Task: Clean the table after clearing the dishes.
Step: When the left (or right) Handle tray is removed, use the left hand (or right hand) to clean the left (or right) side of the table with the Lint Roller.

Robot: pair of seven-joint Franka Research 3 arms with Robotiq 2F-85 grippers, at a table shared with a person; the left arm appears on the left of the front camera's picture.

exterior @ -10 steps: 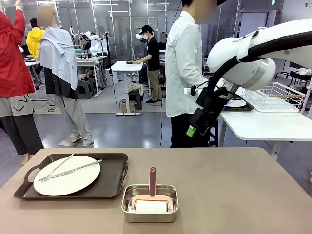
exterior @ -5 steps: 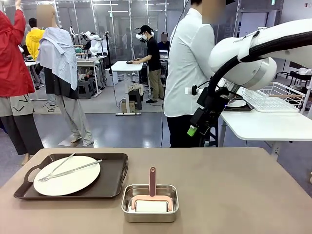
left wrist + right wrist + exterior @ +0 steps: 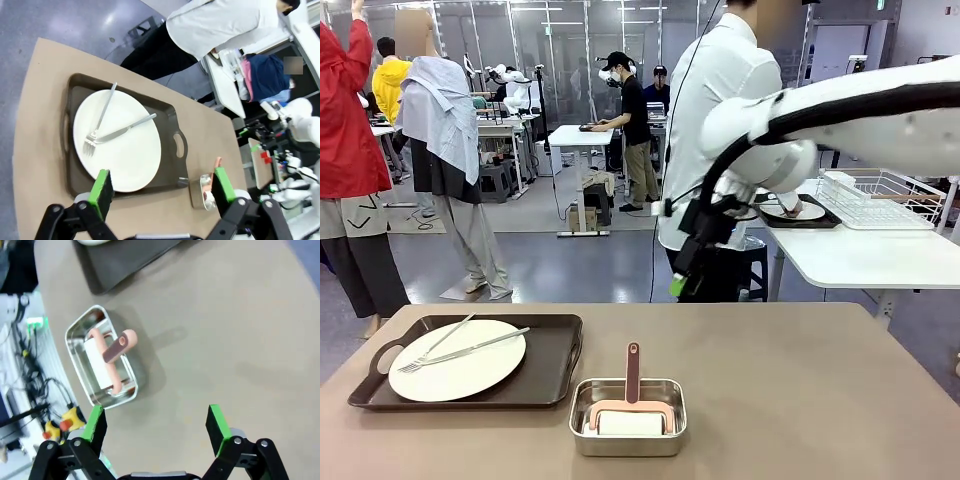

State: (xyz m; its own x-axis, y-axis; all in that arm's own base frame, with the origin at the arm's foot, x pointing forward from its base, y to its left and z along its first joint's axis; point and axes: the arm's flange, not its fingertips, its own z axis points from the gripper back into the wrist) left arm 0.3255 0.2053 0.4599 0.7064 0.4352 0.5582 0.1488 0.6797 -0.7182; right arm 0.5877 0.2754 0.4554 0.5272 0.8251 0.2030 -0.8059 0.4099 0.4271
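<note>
On the taupe table a dark brown handled tray lies at the left. It carries a white plate with a fork and a knife across it. The left wrist view looks down on this tray and plate, with my left gripper open and well above them. My right gripper hangs over the table's far edge. In its own view the right gripper is open above bare tabletop, holding nothing. A second plate sits on a dark tray on the white side table.
A steel pan holding a pink-handled tool stands at the front middle; it also appears as the pan in the right wrist view. A person in a white shirt stands at the white side table with a wire rack.
My right arm has swung left, away from the white side table and over the far edge of the brown table. The person has shifted slightly. The left tray and pan have not moved.
</note>
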